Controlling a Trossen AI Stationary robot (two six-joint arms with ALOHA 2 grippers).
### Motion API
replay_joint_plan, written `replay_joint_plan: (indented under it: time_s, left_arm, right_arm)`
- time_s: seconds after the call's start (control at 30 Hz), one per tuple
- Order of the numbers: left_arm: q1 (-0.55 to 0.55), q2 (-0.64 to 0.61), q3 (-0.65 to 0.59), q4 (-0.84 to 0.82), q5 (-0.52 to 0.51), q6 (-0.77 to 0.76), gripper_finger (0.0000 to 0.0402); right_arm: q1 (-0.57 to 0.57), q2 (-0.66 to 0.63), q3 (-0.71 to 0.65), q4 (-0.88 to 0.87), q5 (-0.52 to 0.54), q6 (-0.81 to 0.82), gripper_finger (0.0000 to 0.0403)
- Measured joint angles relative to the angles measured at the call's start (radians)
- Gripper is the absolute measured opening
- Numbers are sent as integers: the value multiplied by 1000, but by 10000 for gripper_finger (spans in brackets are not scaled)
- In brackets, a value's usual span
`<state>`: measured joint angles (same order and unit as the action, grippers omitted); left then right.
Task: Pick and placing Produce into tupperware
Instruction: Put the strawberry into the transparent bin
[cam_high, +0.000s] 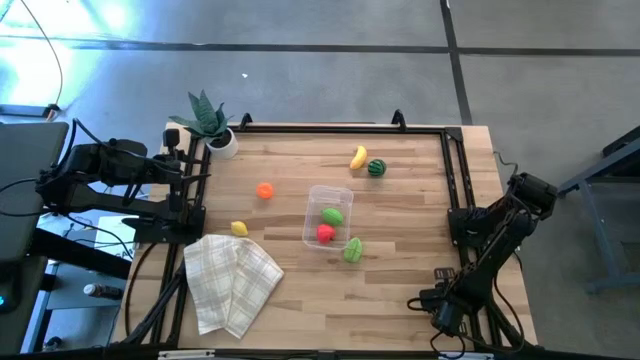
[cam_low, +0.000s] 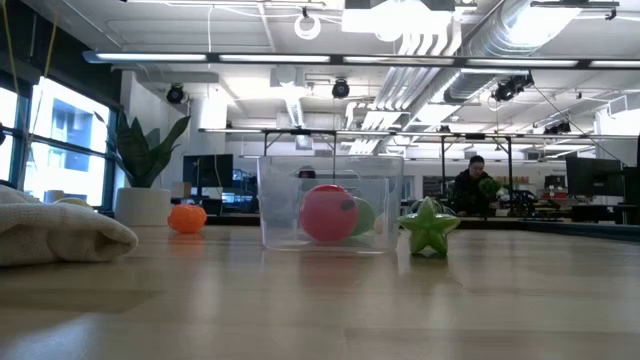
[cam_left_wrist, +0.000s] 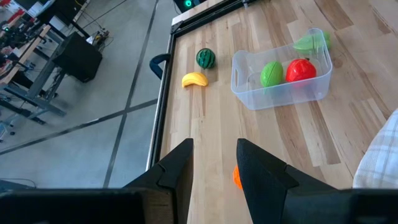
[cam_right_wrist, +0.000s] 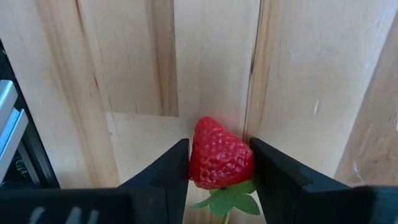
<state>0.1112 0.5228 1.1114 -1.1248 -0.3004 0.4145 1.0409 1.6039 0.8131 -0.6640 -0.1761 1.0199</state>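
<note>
The clear tupperware (cam_high: 328, 217) stands mid-table with a red piece (cam_high: 325, 233) and a light green piece (cam_high: 332, 215) inside. Loose on the wood lie a green leafy piece (cam_high: 352, 250) beside the tub, a yellow banana (cam_high: 358, 157), a striped green melon (cam_high: 376, 168), an orange piece (cam_high: 264, 190) and a yellow piece (cam_high: 239, 228). My right gripper (cam_right_wrist: 219, 149) points down at the near right corner (cam_high: 445, 315), shut on a red strawberry (cam_right_wrist: 217, 155). My left gripper (cam_left_wrist: 214, 155) waits open at the table's left edge. My right gripper pinches the strawberry's two sides (cam_right_wrist: 194, 163) between its two fingers, coming from above and pointing down. The green leaf end (cam_right_wrist: 227, 200) lies toward the wrist and the red tip points away. Whether the strawberry is off the wood, I cannot tell.
A checked folded cloth (cam_high: 230, 280) lies near the front left. A potted plant (cam_high: 210, 125) stands at the far left corner. A black rail frame (cam_high: 455, 170) runs along the table's edges. A person (cam_low: 470, 185) sits in the room beyond.
</note>
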Motion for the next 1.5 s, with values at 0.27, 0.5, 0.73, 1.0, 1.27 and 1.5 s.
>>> replay_joint_plan:
  time_s: [0.27, 0.5, 0.73, 1.0, 1.27, 1.5]
  left_arm:
    - [0, 0, 0, 0, 0, 0, 113]
    - [0, 0, 0, 0, 0, 0, 113]
    - [0, 0, 0, 0, 0, 0, 113]
    - [0, 0, 0, 0, 0, 0, 113]
    - [0, 0, 0, 0, 0, 0, 113]
    - [0, 0, 0, 0, 0, 0, 113]
  right_arm:
    - [0, 0, 0, -1, 0, 0, 140]
    - [-1, 0, 16, -9, 3, 10, 140]
    - [-48, 0, 149, -94, 35, -77, 139]
    - [-210, 0, 469, -356, 207, -320, 139]
    - [-513, 0, 883, -466, 342, -584, 139]
    - [-825, 39, 1140, -458, 366, -763, 139]
